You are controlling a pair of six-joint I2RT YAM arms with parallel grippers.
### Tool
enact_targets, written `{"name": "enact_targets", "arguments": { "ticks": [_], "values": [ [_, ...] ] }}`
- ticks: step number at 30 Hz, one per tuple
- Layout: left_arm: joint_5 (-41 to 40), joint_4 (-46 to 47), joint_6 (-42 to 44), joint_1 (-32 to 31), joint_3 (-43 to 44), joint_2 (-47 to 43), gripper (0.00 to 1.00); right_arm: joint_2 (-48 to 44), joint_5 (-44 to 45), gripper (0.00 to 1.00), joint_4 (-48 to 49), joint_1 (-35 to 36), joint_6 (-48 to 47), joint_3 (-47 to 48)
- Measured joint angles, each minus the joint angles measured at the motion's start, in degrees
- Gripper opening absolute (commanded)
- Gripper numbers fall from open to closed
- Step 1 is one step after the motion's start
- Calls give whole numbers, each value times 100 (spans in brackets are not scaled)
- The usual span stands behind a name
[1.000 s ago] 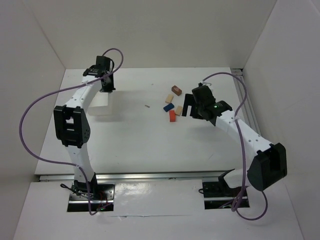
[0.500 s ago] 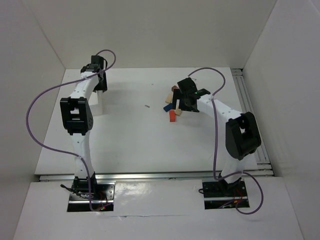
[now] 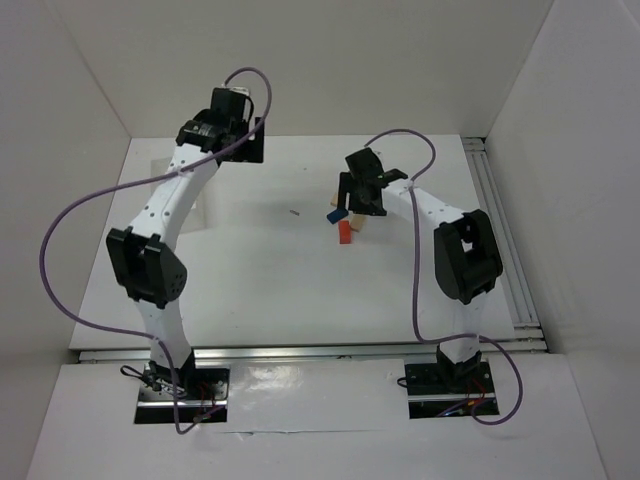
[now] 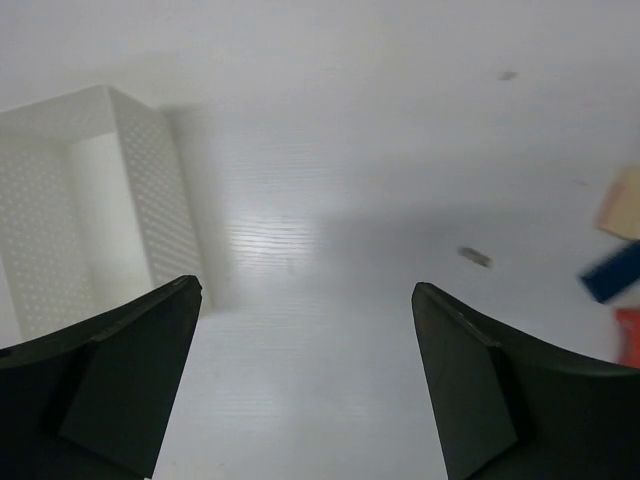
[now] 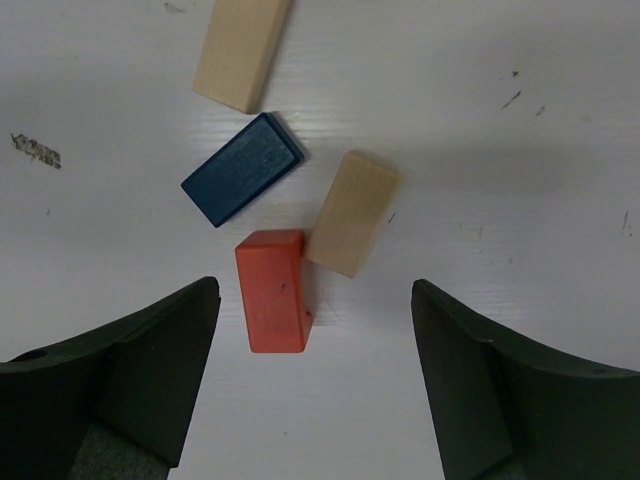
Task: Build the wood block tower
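Observation:
Several small wooden blocks sit loose on the white table. In the right wrist view an orange-red block (image 5: 272, 292) touches a pale block (image 5: 352, 212), with a blue block (image 5: 242, 168) and another pale block (image 5: 242, 50) beyond them. My right gripper (image 5: 315, 297) hovers open above them, the orange-red block just inside its left finger, nothing held. From above, the right gripper (image 3: 358, 205) covers part of the cluster; the blue block (image 3: 335, 215) and orange-red block (image 3: 345, 231) show. My left gripper (image 4: 305, 300) is open and empty, raised at the back left (image 3: 250, 148).
A translucent white perforated tub (image 4: 90, 200) stands left of the left gripper. A small dark speck (image 4: 474, 257) lies on the table between the tub and the blocks. White walls enclose the table on three sides.
The left gripper opened and swung up and right, away from the tub. The right arm moved left over the blocks, and its jaws narrowed slightly.

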Motion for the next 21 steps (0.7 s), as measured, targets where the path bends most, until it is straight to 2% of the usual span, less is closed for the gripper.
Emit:
{"name": "enact_targets", "arguments": {
  "ticks": [2, 5, 8, 14, 21],
  "values": [
    [76, 109, -245, -439, -387, -595, 100, 68, -68, 76, 2, 17, -57, 0],
    [393, 317, -704, -697, -1222, -1421, 100, 170, -122, 65, 9, 74, -116, -4],
    [516, 446, -1147, -636, -2166, -1969, 98, 247, -166, 64, 52, 160, -125, -42],
    [535, 514, -1606, -739, -3491, -2118, 98, 437, -273, 62, 111, 280, -195, -116],
    [540, 544, -1755, -883, -3753, -2212, 98, 605, -319, 60, 120, 389, -284, -149]
  ]
}}
